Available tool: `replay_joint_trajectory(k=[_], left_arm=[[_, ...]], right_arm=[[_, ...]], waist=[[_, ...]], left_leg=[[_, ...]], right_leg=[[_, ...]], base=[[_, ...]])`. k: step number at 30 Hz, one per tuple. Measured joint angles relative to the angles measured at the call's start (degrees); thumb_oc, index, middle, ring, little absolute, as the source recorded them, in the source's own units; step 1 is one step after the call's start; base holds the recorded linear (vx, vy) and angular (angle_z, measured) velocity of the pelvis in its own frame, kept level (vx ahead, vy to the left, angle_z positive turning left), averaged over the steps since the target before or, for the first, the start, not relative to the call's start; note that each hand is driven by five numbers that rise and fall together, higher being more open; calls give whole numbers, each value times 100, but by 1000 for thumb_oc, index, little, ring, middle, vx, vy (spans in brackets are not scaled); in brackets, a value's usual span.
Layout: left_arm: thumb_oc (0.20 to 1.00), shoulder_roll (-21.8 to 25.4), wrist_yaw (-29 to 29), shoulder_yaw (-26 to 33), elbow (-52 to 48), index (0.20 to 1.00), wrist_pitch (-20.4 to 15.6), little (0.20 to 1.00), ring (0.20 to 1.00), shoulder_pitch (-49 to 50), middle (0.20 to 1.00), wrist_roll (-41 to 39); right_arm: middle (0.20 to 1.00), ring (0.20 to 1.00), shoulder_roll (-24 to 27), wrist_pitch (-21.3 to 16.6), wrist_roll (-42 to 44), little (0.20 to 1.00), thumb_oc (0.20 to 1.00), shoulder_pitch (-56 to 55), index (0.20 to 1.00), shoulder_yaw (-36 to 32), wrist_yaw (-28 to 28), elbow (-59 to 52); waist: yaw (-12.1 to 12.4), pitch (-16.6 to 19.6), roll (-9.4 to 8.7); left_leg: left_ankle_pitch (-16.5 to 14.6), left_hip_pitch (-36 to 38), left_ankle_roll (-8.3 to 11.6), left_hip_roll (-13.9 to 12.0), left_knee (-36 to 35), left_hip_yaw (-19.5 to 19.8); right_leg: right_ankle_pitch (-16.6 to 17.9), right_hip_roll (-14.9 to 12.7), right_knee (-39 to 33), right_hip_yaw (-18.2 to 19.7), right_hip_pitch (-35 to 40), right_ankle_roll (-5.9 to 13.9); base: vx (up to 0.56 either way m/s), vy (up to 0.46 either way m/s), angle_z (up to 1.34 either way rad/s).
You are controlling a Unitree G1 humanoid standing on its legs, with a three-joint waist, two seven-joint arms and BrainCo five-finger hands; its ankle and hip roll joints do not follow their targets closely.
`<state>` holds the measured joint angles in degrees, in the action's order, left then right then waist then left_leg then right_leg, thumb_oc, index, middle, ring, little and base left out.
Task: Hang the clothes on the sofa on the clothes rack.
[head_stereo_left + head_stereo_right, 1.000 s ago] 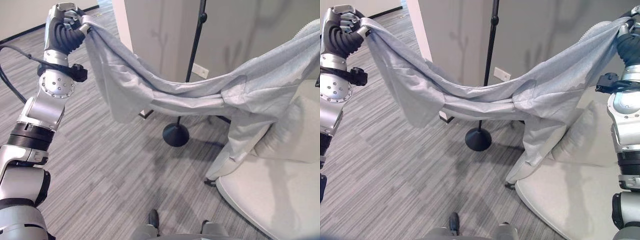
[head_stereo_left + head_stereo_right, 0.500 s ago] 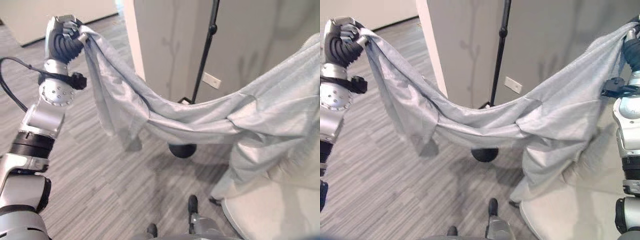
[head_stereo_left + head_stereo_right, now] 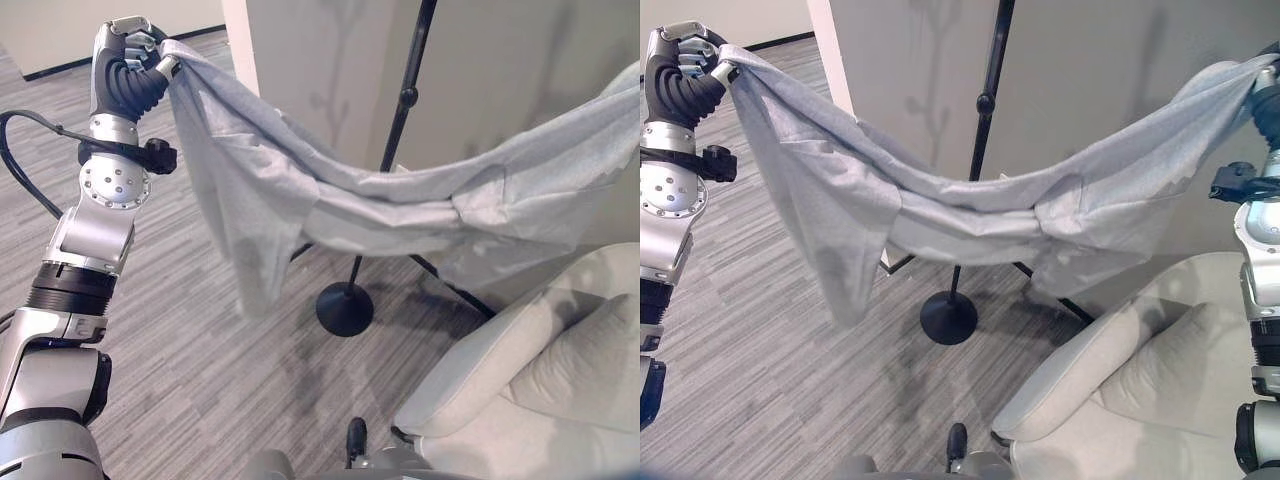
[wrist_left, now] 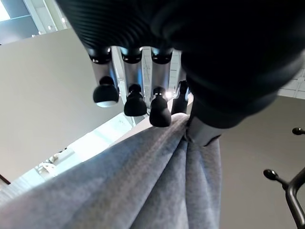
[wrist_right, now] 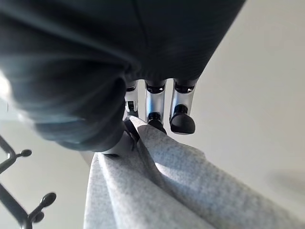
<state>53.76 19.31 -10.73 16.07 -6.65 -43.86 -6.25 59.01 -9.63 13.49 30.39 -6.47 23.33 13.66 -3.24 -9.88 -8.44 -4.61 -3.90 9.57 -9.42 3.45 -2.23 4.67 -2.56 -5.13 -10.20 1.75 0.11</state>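
The grey garment (image 3: 980, 215) hangs stretched in the air between the left hand (image 3: 128, 62) and right hand (image 5: 143, 114), each with fingers clamped on an end. It is off the sofa (image 3: 1140, 390); hanging it on the clothes rack (image 3: 985, 100) behind remains.

There was one grey garment (image 3: 970, 205), stretched in the air. Two robot hands were there: the left robot hand (image 3: 128, 60) and the right robot hand (image 3: 1268, 85). There was one black clothes rack (image 3: 975, 150), one light sofa (image 3: 1140, 390) and one cushion (image 3: 1165, 375) on it.
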Motion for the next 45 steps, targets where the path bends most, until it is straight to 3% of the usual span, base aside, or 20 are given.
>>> replay_joint_trajectory(k=[1, 2, 3, 4, 6, 9, 11, 16, 17, 22, 27, 36, 42, 45], left_arm=[[200, 75, -5, -78, 6, 200, -3, 200, 200, 8, 200, 2], [200, 83, -2, -72, 9, 200, 9, 200, 200, 78, 200, 0], [200, 66, 7, -75, -10, 200, 33, 200, 200, 129, 200, -1], [200, 47, 8, -57, -78, 200, 30, 200, 200, 129, 200, 1], [200, -9, 28, -42, -275, 200, -1, 200, 200, 131, 200, 15], [200, 116, 18, 77, -314, 200, -40, 200, 200, 130, 200, 18], [200, 129, 11, 366, -493, 200, -77, 200, 200, 303, 200, 18], [200, 258, -66, 643, -578, 200, -84, 200, 200, 582, 200, 16], [200, 290, -117, 1082, -929, 200, -158, 200, 200, 994, 200, 13], [200, 345, -268, 1711, -1615, 200, -427, 200, 200, 1655, 200, -235], [200, 342, -260, 1998, -1732, 200, -698, 200, 200, 1761, 200, -639], [200, -11, -255, 2950, -2300, 200, -980, 200, 200, 2540, 200, -1546], [200, 52, -80, 2863, -2273, 200, -1085, 200, 200, 2372, 200, -1559], [200, 312, 107, 1919, -1872, 200, -1093, 200, 200, 1442, 200, -1557]], right_arm=[[200, 200, 19, 4, 1, 200, 200, -31, 200, -93, 14, 107], [200, 200, 163, 42, 5, 200, 200, -93, 200, -140, 1, 248], [200, 200, 145, 43, 11, 200, 200, -190, 200, -301, -19, 246], [200, 200, 51, 34, 26, 200, 200, -380, 200, -485, -21, 96], [200, 200, -409, -47, 23, 200, 200, -767, 200, -893, -13, -302], [200, 200, -412, -68, 3, 200, 200, -984, 200, -895, -32, -321], [200, 200, -451, -70, -11, 200, 200, -1138, 200, -897, -53, -452], [200, 200, -524, -72, -161, 200, 200, -1168, 200, -898, -196, -594], [200, 200, -559, -81, -170, 200, 200, -1207, 200, -954, -310, -805], [200, 200, -525, -135, -377, 200, 200, -1429, 200, -1349, -455, -1413], [200, 200, -440, -254, -789, 200, 200, -1654, 200, -1732, -487, -1957], [200, 200, -598, -644, -773, 200, 200, -2009, 200, -2593, -451, -2816], [200, 200, -662, -739, -785, 200, 200, -1905, 200, -2537, -116, -2661], [200, 200, -261, -661, -856, 200, 200, -1430, 200, -1991, 225, -1913]], waist=[[30, -19, 43], [62, -30, 223], [94, -17, 397], [79, 1, 532], [4, 45, 553], [-135, 139, 561], [-120, 163, 537], [-44, 163, 533], [-36, 161, 531], [21, 169, 517], [7, 307, 587], [-34, 603, 586], [-40, 679, 531], [-42, 746, 519]], left_leg=[[203, 30, -2, 6, -530, 84], [395, -27, -80, -6, -902, 178], [510, 8, -154, -23, -901, 165], [843, 57, -259, 20, -830, 146], [980, 113, -439, 304, -757, -28], [1105, 283, -762, 825, -846, -397], [1068, 362, -914, 970, -843, -583], [1059, 427, -908, 916, -845, -649], [1035, 488, -882, 872, -847, -736], [873, 613, -789, 853, -852, -809], [869, 612, -797, 826, -887, -784], [908, 609, -839, 820, -850, -745], [908, 621, -838, 820, -854, -713], [901, 613, -797, 821, -886, -701]], right_leg=[[-9, 3, -20, 45, -10, 70], [-26, 49, -27, 84, 30, 129], [-94, 86, -32, 173, 95, 136], [-114, 63, -34, 227, 129, 202], [-178, -261, -11, 240, 209, 337], [-25, -819, -2, 369, 187, 788], [77, -953, 1, 329, 160, 942], [92, -910, 2, 365, 159, 968], [89, -871, 1, 398, 177, 972], [-68, -861, -1, 478, 222, 970], [-89, -841, -2, 479, 237, 955], [-96, -820, -1, 450, 257, 934], [-104, -823, -2, 420, 290, 928], [-103, -826, -2, 401, 294, 927]], base=[[94, 137, -33], [86, 221, -38], [81, 206, -45], [104, 269, -40], [58, 175, -42], [26, 153, -45], [-16, 114, -31], [13, 37, -14], [33, 9, -25], [51, -1, -16], [46, -15, 2], [42, -6, 2], [12, -6, 3], [6, -12, 3]])
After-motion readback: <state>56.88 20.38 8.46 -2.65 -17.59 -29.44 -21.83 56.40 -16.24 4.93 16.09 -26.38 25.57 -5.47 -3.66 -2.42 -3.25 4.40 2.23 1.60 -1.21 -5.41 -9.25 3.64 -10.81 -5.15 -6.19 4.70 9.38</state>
